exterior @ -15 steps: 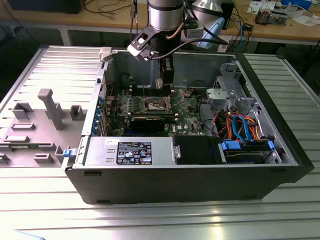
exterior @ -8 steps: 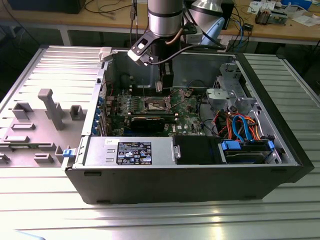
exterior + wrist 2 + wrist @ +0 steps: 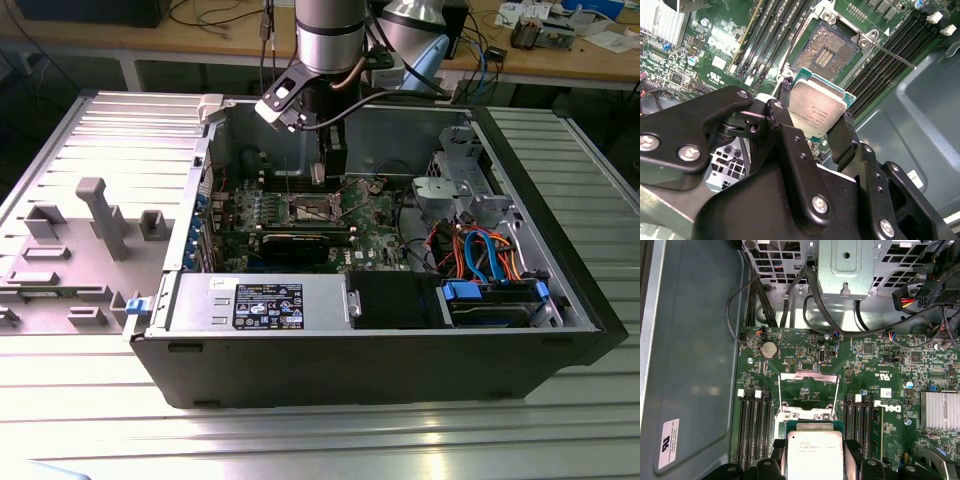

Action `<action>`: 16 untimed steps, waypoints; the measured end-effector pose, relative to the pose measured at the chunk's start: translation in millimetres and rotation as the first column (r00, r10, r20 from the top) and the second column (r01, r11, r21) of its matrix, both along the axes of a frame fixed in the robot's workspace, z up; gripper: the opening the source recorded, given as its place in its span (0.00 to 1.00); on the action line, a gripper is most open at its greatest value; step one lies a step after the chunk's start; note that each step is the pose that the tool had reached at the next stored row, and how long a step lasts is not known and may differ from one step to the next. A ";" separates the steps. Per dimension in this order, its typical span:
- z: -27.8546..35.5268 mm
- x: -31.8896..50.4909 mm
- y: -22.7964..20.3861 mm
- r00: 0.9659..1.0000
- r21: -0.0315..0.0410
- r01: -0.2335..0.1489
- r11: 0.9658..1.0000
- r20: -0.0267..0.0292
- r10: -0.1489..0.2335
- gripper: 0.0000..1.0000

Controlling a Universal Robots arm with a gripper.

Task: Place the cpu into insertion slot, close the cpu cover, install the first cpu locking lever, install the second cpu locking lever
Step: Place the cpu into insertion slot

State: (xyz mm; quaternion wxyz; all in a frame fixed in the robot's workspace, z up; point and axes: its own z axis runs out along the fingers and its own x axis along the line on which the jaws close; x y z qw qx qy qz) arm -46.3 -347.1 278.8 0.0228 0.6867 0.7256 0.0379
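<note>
My gripper [image 3: 812, 114] is shut on the cpu [image 3: 816, 111], a flat square chip with a silvery top and a thin green rim. Black fingers [image 3: 781, 102] press on two opposite edges of it. The chip hangs tilted a little above the board, just short of the insertion slot [image 3: 826, 49], which lies open with its dark contact field bare. In the first wrist view the cpu [image 3: 814, 452] sits between the fingertips, and beyond it the cpu cover [image 3: 809, 375] stands swung up. A thin locking lever [image 3: 895, 56] sticks out beside the socket. In the exterior view the gripper [image 3: 326, 170] hangs over the socket [image 3: 310, 208].
Black memory slots [image 3: 875, 65] flank the socket on both sides. A long black graphics card [image 3: 305, 240] lies in front of the socket in the exterior view. The case walls [image 3: 350, 350], a drive cage [image 3: 845, 265] and loose cables [image 3: 480, 255] surround the motherboard.
</note>
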 end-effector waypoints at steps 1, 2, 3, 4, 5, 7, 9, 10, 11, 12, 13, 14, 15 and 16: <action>0.0 0.0 0.0 1.000 0.000 0.000 1.000 0.000 0.000 0.55; 0.0 0.0 0.0 1.000 0.000 0.000 1.000 0.000 0.000 0.55; 0.0 0.0 0.0 1.000 0.000 0.000 1.000 0.000 0.000 0.55; -0.1 0.0 0.0 1.000 0.000 0.000 1.000 0.000 0.000 0.55; -0.1 0.0 0.0 1.000 0.000 0.000 1.000 0.000 0.000 0.55; -0.3 0.0 0.0 1.000 0.000 0.000 1.000 0.000 0.000 0.55; -3.2 0.0 -0.1 1.000 0.000 0.000 1.000 0.001 0.000 0.55; -5.1 0.1 -0.1 1.000 0.000 0.001 1.000 0.001 -0.001 0.55; -8.0 -0.4 -0.1 1.000 0.000 0.008 1.000 0.001 -0.008 0.55; -11.5 -0.5 -0.1 1.000 -0.001 0.022 1.000 0.001 -0.022 0.55; -14.1 -0.5 -0.1 1.000 -0.001 0.027 1.000 0.000 -0.027 0.55; -16.3 -0.6 -0.1 1.000 -0.001 0.028 1.000 -0.003 -0.028 0.55; -19.0 -0.7 -0.1 1.000 -0.001 0.030 1.000 -0.004 -0.030 0.55; -20.5 -0.7 -0.1 0.999 -0.001 0.031 1.000 -0.006 -0.031 0.55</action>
